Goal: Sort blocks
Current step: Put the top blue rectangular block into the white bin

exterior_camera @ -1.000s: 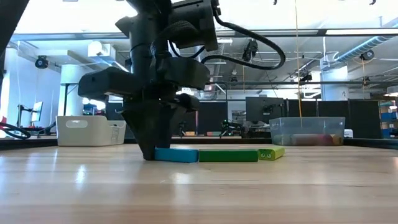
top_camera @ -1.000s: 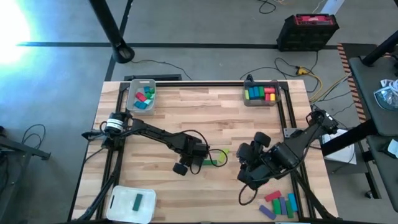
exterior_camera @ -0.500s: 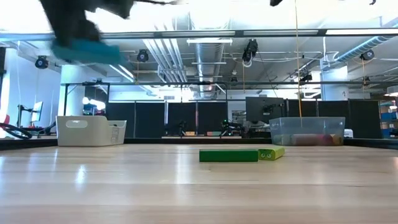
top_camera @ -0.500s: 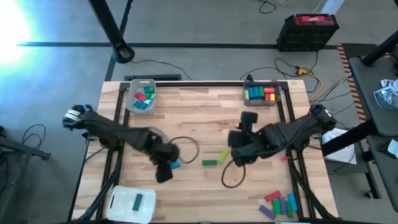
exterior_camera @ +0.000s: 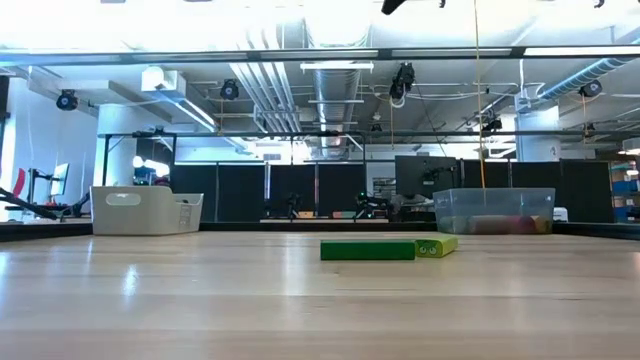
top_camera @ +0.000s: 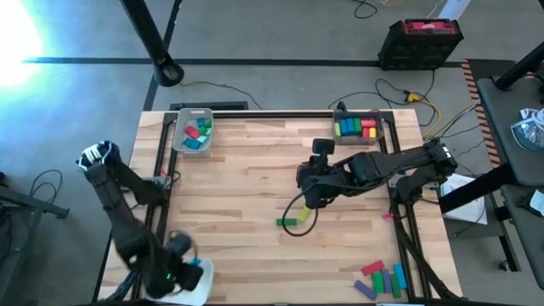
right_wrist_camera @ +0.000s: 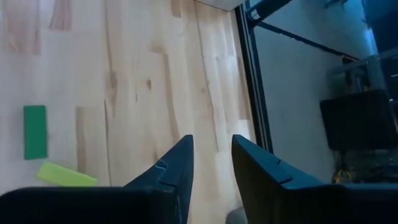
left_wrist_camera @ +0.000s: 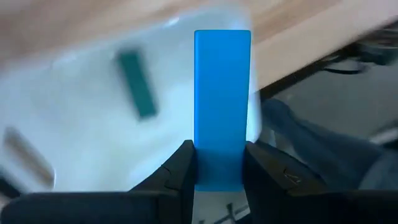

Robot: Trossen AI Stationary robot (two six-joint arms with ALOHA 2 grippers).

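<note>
Left hand (left_wrist_camera: pixel 217 171) clamped on a blue bar (left_wrist_camera: pixel 222 106), bar upright between the fingers, over the white tray (top_camera: pixel 161 276) at the near-left corner of the tabletop (top_camera: pixel 255 170). One teal bar (left_wrist_camera: pixel 137 84) already lies in that tray.

Risks:
- The hand sits near the tray's edge; beyond the rim is open floor. A release here could drop the bar on the rim and tip it off the tabletop.
- Left wrist view is smeared, which suggests fast travel. Letting go before the arm settles could throw the bar past the tray.
- The grip covers only the bar's lower end; the long free end could lever it loose.

Right hand (right_wrist_camera: pixel 208 165) empty, fingers slightly parted, above mid-tabletop. A green bar (top_camera: pixel 286 222) and a yellow-green block (top_camera: pixel 304 213) lie just beside each other below it. More blocks sit in a row at the near-right corner (top_camera: pixel 381 279), and two far bins (top_camera: pixel 192 130) (top_camera: pixel 357 127) hold sorted ones.

Materials: blocks look hard, smooth, square-edged, matte. Tabletop is pale butcher-block wood with a mild sheen. White tray smooth plastic with rounded corners. Fingers dark, flat-faced.
</note>
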